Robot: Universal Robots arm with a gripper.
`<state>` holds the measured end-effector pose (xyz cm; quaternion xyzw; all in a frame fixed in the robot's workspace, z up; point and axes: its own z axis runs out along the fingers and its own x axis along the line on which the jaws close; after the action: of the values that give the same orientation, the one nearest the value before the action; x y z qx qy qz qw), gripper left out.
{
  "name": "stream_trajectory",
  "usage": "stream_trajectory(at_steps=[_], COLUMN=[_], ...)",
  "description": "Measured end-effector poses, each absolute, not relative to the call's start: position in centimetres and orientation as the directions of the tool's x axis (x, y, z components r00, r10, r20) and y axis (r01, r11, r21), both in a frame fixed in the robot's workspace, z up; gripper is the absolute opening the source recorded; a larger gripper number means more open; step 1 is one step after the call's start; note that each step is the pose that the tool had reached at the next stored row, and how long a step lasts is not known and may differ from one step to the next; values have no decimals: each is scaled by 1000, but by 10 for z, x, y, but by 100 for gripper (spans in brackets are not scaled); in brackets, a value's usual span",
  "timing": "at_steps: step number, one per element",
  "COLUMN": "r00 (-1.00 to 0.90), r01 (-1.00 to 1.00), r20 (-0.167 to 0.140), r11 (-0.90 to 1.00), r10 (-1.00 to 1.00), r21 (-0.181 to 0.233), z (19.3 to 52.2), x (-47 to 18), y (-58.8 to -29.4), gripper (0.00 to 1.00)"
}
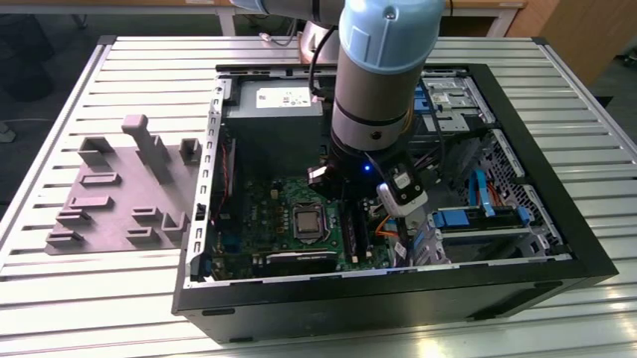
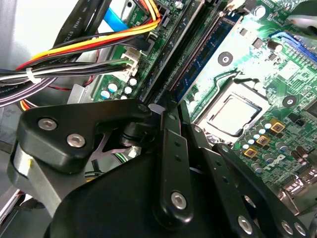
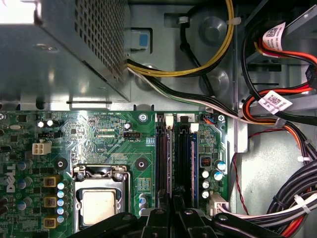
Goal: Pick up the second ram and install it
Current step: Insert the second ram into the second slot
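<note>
**Strip held edge-on above the memory slots**

Black jaws crowd the foreground in both wrist views, drawn almost together. They appear clenched on the second ram [image 3: 171,163], a thin dark strip seen edge-on that runs along the memory slots [image 3: 184,158] and sits low over them. Whether it already touches a slot I cannot tell.

By size: one ribbed tabletop [image 1: 60,313] carries one open computer case [image 1: 398,298] and, right beside it on the exterior view's left, one grey fixture plate [image 1: 110,216]. One arm [image 1: 374,67] reaches down into the case. Inside are one metal power supply box [image 3: 74,49], one green motherboard [image 3: 114,134] and one processor socket [image 3: 99,203]. The slots read as four lanes, two dark and two bluish, though that count is unsure. Two white tags [image 3: 275,101] hang on the cables [image 3: 277,208].

Risks, as I judge them:
- A strip slightly off line with its slot could jam on the slot wall, and pressing then would stress it or the board.
- A tilted hold could seat one end only.
- The cable bundle just beside the slots could snag the jaws.
</note>
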<state>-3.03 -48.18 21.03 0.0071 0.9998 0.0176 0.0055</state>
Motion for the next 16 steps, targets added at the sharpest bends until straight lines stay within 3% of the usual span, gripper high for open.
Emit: stream_trajectory(at_steps=[3,4,16], r00=[-1000,-1000,-1000], r01=[14,14,14], r20=[-11,-11,-11], r11=[999,999,999], r10=[14,14,15], r21=[35,35,35], z=[210,210,229], x=[-30,-30,-30], y=[-482,-482,-482], gripper=[15,22,22])
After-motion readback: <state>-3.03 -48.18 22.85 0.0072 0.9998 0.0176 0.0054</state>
